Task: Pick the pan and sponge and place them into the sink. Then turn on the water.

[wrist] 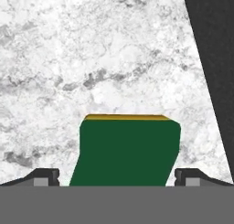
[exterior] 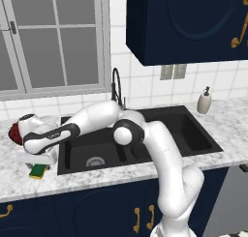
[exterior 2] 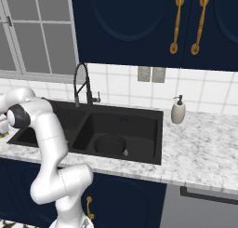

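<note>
The sponge [wrist: 125, 152], green face up with a yellow edge, is seen at lower centre between the spread fingertips [wrist: 45, 176], on marble counter [wrist: 91, 58]; sink [wrist: 215, 58] at right.

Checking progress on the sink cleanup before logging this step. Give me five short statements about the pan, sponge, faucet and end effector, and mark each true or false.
1. The pan lies in the right basin of the sink. True.
2. The sponge is already in the sink. False: it lies on the marble counter left of the sink, green side facing the hand camera.
3. The end effector has a finger on each side of the sponge. True: the fingertips flank it, apart from its sides.
4. Water runs from the faucet. False: no stream is visible.
5. The soap bottle stands left of the sink. False: it stands on the counter to the sink's right.
</note>
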Motion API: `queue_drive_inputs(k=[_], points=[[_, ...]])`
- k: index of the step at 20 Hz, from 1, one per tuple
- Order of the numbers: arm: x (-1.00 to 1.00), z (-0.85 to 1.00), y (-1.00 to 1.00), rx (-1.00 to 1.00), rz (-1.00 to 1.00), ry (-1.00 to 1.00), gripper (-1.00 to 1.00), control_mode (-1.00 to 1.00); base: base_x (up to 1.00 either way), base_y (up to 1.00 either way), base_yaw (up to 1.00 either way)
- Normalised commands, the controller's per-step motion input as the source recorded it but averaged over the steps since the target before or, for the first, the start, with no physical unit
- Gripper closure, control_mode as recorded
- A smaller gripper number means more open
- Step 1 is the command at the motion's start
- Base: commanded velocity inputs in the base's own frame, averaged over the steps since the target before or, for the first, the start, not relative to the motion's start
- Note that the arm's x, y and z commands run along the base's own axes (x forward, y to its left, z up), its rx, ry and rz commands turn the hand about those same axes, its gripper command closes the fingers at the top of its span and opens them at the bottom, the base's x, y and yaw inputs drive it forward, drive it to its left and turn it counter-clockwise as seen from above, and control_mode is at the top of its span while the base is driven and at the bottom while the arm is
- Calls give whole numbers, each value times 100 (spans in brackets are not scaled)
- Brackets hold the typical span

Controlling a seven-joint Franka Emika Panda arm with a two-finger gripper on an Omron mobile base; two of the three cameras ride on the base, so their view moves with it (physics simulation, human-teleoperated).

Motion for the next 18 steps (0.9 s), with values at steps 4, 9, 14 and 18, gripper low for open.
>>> queue_drive_inputs(k=[4, 9, 14, 18], points=[[0, -27, 4, 0, -9, 0, -100, -100, 0, 0, 0], [0, -42, 0, 0, -7, -1, -100, -100, 0, 0, 0], [0, -30, 0, 1, 0, -11, 100, -100, 0, 0, 0], [0, -21, 0, 2, 0, -3, 100, -100, 0, 0, 0]])
